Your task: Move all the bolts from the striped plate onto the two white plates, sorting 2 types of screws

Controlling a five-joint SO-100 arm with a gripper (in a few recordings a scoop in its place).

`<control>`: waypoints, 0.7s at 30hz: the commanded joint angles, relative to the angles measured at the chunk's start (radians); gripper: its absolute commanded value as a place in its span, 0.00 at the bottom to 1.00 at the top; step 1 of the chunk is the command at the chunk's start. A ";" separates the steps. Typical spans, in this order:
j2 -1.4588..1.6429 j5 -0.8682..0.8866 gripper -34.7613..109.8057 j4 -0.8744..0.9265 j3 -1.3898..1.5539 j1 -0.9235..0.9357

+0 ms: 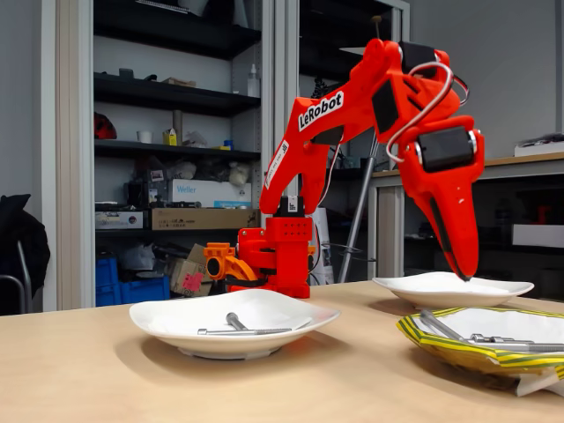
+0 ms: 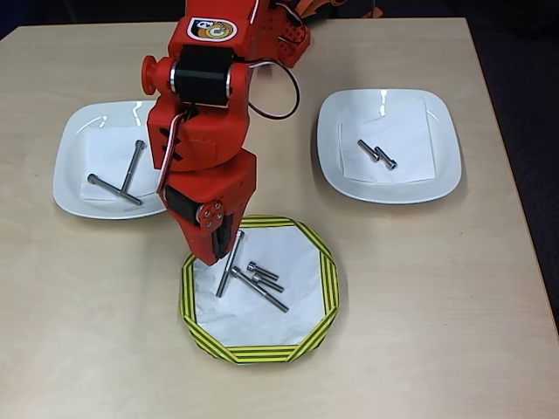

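In the overhead view, the left plate (image 2: 83, 179) holds two long thin bolts (image 2: 131, 166), crossed near their lower ends. Right of it, the pincer (image 2: 223, 253) hangs over the upper left rim of the striped plate (image 2: 325, 288), its tip at the head end of a long bolt (image 2: 229, 264); it is clenched. On the striped plate lie that long bolt, a second long one (image 2: 260, 290) and two short ones (image 2: 264, 275), close together near the middle. The right plate (image 2: 441, 175) carries two short bolts (image 2: 376, 155) side by side. The sorting looks about half done, with nothing in hand. The next move calls for closing on one long bolt alone, lifting it and carrying it across the counter (image 2: 437, 332) to the left plate.
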 commanded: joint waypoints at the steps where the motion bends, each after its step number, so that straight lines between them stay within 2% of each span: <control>1: 0.014 0.043 0.25 -0.006 0.006 -0.002; 5: 0.011 0.172 0.31 0.003 0.035 -0.008; 11: 0.015 0.663 0.29 0.000 0.123 0.008; 14: 0.002 0.830 0.30 0.009 0.123 0.002; 21: -0.021 0.959 0.32 -0.043 0.123 -0.023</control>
